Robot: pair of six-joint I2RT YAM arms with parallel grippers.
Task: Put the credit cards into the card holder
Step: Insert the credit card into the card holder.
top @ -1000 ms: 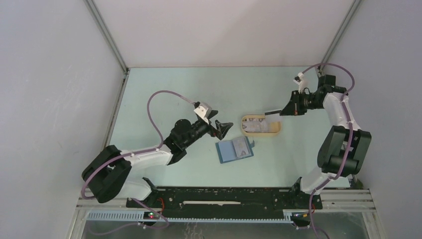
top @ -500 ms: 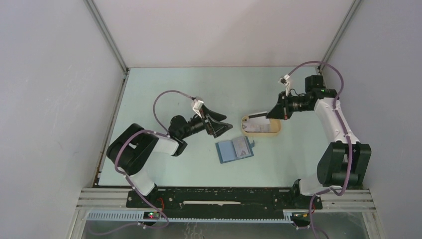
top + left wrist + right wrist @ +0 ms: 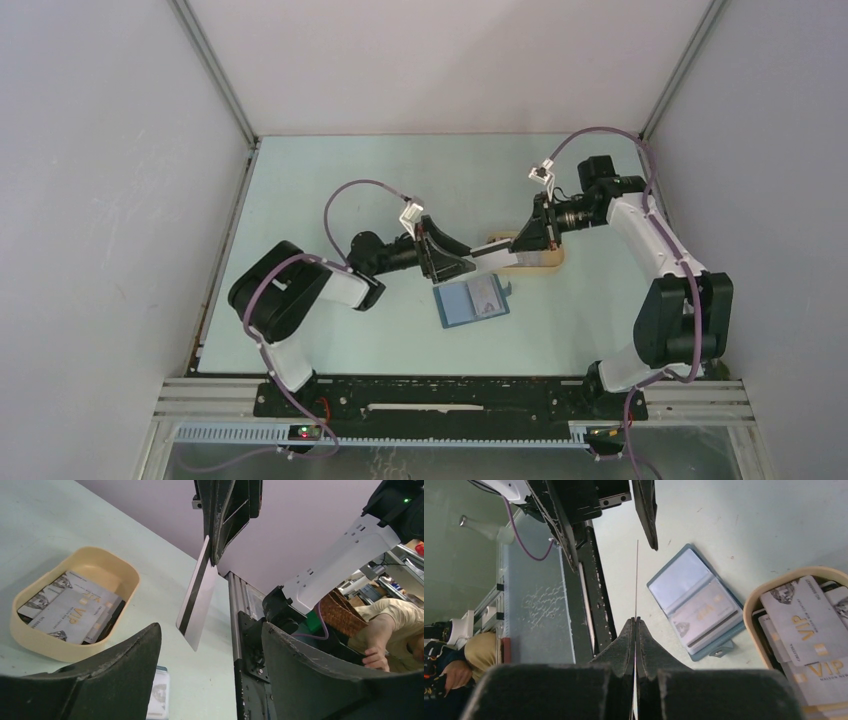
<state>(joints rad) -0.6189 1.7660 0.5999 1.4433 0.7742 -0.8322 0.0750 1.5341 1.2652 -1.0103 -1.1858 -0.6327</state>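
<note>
Right now my right claw (image 3: 524, 243) is pinched shut on one credit card (image 3: 197, 602) by its short end, in the air above the table (image 3: 330, 190), between the beige tray (image 3: 556, 263) and my left claw (image 3: 458, 262). Left claw is spread wide, a jaw on each side of the card's free end, and neither jaw looks to be touching it.

Looks like a hand-over or regrasp, judging by the pose. To do it well:
- bring the left jaws square onto the card's flat faces, not its edges
- bite well in from the free end
- right claw lets go only once the left pinch is firm
- no twisting, since a thin card will likely flex or slip

Card's long axis runs from the right claw tips straight toward the left claw, roughly across the table. It sits nearer flat: a broad face from above, a hairline in the right wrist view. A dark stripe runs along one long edge.

Card holder (image 3: 696, 602) lies open flat on the table, just below the card, with a pocketed card (image 3: 701, 615) in one side. Stacked cards (image 3: 75, 612) wait in the tray.
</note>
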